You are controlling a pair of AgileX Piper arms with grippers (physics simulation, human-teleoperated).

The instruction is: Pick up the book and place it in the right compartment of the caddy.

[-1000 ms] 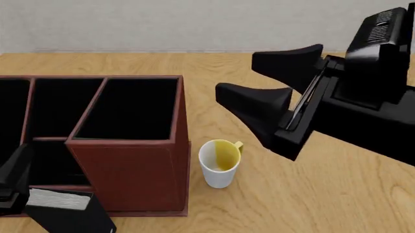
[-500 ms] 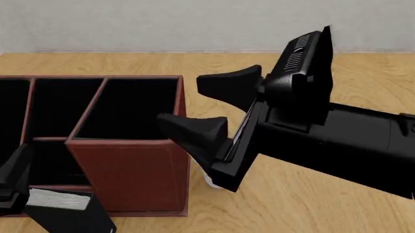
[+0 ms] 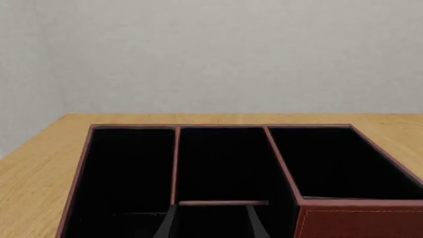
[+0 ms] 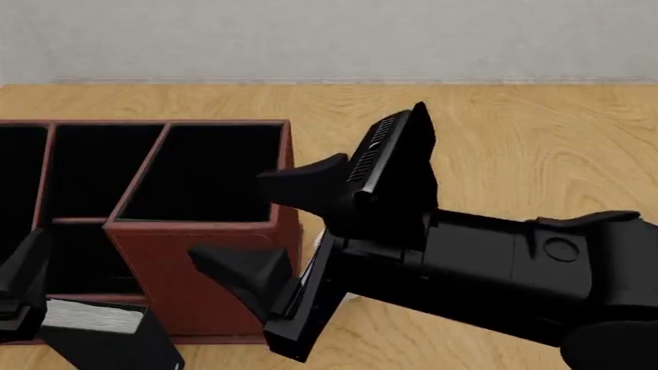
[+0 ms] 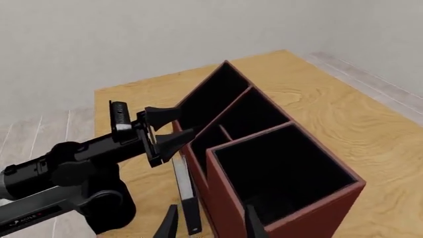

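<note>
Black casing on the left arm (image 5: 79, 158) carries a line of small white lettering near its base, too small to read; no other writing shows anywhere.

At the far left, the left end effector (image 5: 186, 122) sits at the low front of the caddy (image 4: 206, 270). Its two wedge-shaped fingers stand apart, but I cannot tell whether they hold anything. Just below them is the book (image 4: 92, 316), a slim black hardcover with a strip of white page edges. In the right wrist view it stands on end, long axis nearly vertical and leaning slightly, beside the caddy's outer front corner, outside every section.

The caddy is a boxy, reddish-brown, leather-look piece with pale stitching along its edges and matte black lining. Thin brown dividers split it into sections. The right compartment (image 4: 206, 177) is the tall one at its right end, with a slanted left divider.

Over the caddy's front right corner hangs the right end effector (image 4: 273, 227), wide open and holding nothing. One finger is above the compartment's right wall and the other is in front of the caddy's face. Behind the fingers is a blocky black body with a ribbed vent.

Everything rests on a light, wood-grain worktop (image 4: 514, 139).
</note>
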